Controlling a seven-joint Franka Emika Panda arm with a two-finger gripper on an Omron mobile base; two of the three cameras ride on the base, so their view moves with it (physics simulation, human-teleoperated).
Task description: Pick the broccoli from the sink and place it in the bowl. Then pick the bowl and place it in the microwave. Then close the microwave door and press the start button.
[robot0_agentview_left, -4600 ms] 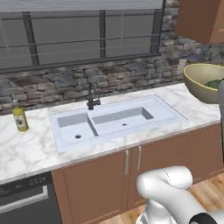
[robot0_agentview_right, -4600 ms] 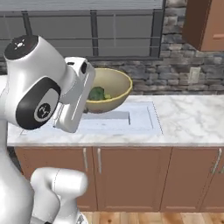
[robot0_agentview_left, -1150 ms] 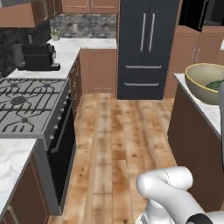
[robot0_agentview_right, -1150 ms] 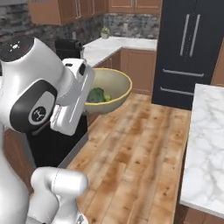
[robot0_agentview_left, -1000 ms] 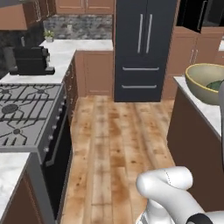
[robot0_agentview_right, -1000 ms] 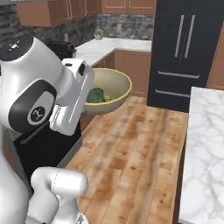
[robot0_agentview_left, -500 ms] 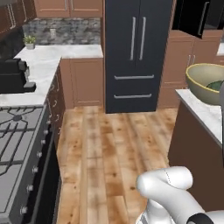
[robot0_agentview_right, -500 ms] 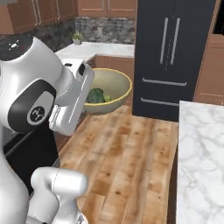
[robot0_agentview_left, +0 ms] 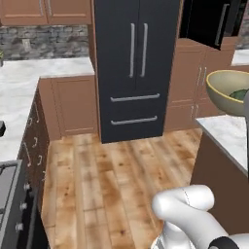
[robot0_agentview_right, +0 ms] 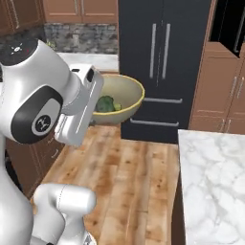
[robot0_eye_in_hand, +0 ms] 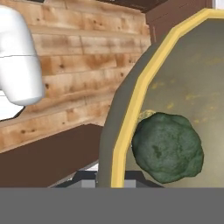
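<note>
My gripper point(robot0_eye_in_hand: 111, 177) is shut on the rim of the olive-yellow bowl point(robot0_eye_in_hand: 131, 109), with a dark fingertip on each side of the wall. I hold the bowl point(robot0_agentview_right: 119, 95) in the air over the wooden floor. The dark-green broccoli point(robot0_eye_in_hand: 168, 146) lies inside it, against the near wall, and shows as well in the right base view point(robot0_agentview_right: 106, 104). The bowl point(robot0_agentview_left: 226, 90) sits at the right edge of the left base view. The black microwave point(robot0_agentview_left: 206, 22) is set in brown cabinetry up on the right. Its door point(robot0_agentview_left: 221, 24), with a grey bar handle, stands at an angle. The sink is out of view.
A tall black fridge point(robot0_agentview_left: 136, 68) with grey handles stands straight ahead. A marble-topped island point(robot0_agentview_right: 210, 182) lies close on the right, a marble counter point(robot0_agentview_left: 19, 92) with brown cabinets on the left. Wooden floor point(robot0_agentview_left: 102, 180) runs between them.
The whole picture has swung: the stove and left counter have slid out to the left, and the fridge is now centred and nearer. The bowl with the broccoli stays in my grip.
</note>
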